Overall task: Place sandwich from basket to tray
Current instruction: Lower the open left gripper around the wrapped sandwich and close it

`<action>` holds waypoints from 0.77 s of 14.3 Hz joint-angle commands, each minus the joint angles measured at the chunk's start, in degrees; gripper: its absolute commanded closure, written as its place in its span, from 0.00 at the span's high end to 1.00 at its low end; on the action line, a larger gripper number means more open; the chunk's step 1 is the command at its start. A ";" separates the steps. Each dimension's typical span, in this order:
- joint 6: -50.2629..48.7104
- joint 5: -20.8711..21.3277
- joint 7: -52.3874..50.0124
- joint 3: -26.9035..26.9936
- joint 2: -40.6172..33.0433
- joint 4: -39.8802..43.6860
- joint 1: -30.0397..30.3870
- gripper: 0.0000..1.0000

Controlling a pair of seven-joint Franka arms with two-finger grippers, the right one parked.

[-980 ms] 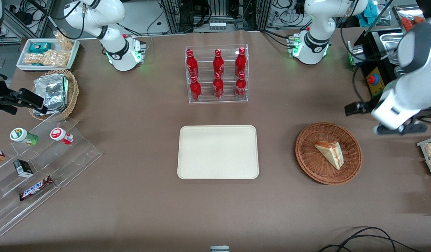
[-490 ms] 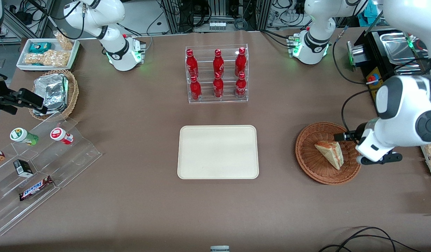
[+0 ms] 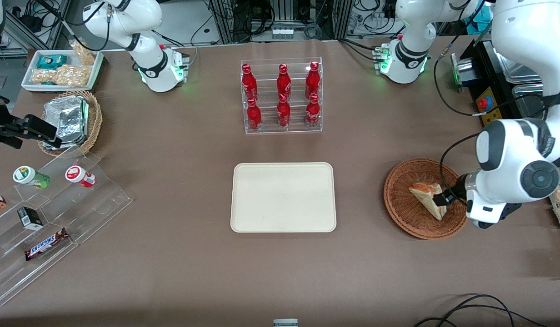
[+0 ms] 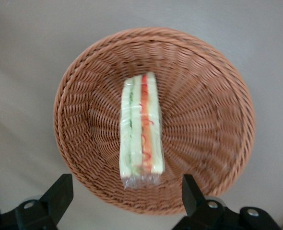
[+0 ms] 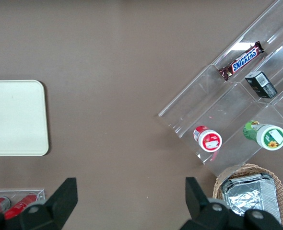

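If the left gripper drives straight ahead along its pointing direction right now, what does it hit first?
Most likely the sandwich. The left gripper is open above the basket, and the sandwich lies between the lines of its two fingers, on the basket's woven floor. How much height remains is hard to judge.

I see the tray (image 5: pixel 17 117) at nine o'clock, a clear stepped stand (image 5: pixel 213 103) holding a Snickers bar (image 5: pixel 241 60) at two, and a foil-filled wicker basket (image 5: pixel 249 167) at five.

Reddish-brown woven wicker basket (image 4: pixel 153 120), clear glossy film over sandwich (image 4: pixel 141 129), matt black plastic gripper (image 4: pixel 124 203), matt brown table (image 3: pixel 171 254)
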 commanded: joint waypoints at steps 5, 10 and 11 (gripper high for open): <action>14.92 0.94 -12.78 -0.10 -1.31 -11.67 -0.09 1.00; 14.13 0.05 -16.23 -0.19 -0.52 -12.55 0.00 0.21; 13.35 0.05 -15.96 -0.19 -0.61 -12.20 0.00 0.12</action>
